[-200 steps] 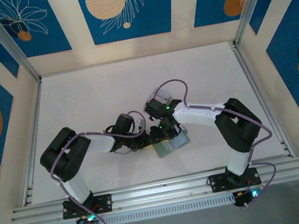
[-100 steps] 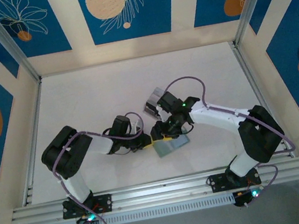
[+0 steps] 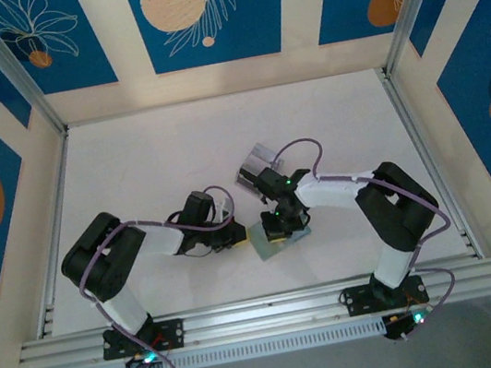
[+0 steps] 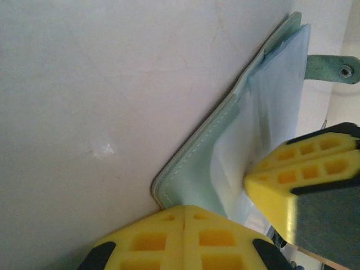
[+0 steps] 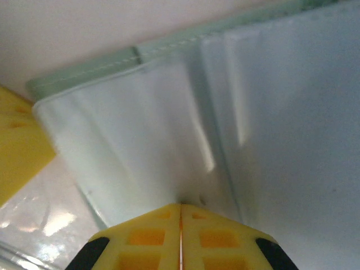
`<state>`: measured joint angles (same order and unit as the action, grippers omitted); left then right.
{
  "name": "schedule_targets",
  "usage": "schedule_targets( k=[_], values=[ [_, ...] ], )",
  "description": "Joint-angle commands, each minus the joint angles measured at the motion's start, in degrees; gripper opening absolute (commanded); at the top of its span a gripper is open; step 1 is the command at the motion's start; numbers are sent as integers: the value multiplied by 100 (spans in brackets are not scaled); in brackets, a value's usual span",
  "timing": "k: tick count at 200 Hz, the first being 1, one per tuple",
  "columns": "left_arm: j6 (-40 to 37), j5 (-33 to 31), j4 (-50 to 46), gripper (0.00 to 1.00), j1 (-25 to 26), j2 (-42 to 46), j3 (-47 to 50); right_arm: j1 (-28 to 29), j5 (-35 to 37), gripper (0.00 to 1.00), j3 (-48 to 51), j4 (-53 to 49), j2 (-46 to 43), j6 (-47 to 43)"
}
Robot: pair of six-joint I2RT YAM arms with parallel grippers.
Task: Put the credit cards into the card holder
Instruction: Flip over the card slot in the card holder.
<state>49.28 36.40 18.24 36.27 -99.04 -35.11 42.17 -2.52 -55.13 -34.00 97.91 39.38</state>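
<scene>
The sage-green card holder lies open on the table between the arms, its clear inner sleeves facing up and its snap tab sticking out at the far end. My left gripper is shut, its yellow tips resting on the holder's near corner. My right gripper is nearly shut, tips pressed against a clear sleeve; whether it pinches the sleeve I cannot tell. Its fingers appear in the left wrist view. No single credit card can be made out.
A pale grey-white stack lies just behind the right wrist. The white table is walled by metal rails, one running along the near edge. The two wrists sit very close together over the holder.
The right gripper has gone from partly open to nearly shut and settled on the holder's sleeves; its arm folded back toward its base. The left gripper stayed shut in place.
</scene>
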Motion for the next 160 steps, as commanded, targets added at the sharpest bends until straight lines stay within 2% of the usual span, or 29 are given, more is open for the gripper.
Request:
schedule_targets(
  k=[1, 35, 60, 87, 108, 135, 160],
  values=[
    [-250, -53, -887, 1, -158, 11, 94, 195, -55, 11, 162, 238, 129, 453],
    [-517, -11, -1300, 2, -412, 233, -54, 355, -343, 11, 159, 682, 312, 931],
    [-620, 33, -1516, 2, -617, 397, -121, 384, 22, 14, -81, 443, 162, 1050],
    [-774, 15, -1874, 3, -840, 812, -115, 250, 543, 28, -479, -165, -301, 822],
    [-973, -105, -2392, 6, -1008, 1315, -101, -55, 750, 39, -885, -576, -610, 450],
    [-1158, -305, -3041, 9, -1203, 1957, -102, -628, 666, 43, -1451, -849, -610, -125],
    [-1219, -397, -3356, 12, -1252, 2324, -155, -1171, 674, 43, -2128, -1052, -250, -700]
  ],
)
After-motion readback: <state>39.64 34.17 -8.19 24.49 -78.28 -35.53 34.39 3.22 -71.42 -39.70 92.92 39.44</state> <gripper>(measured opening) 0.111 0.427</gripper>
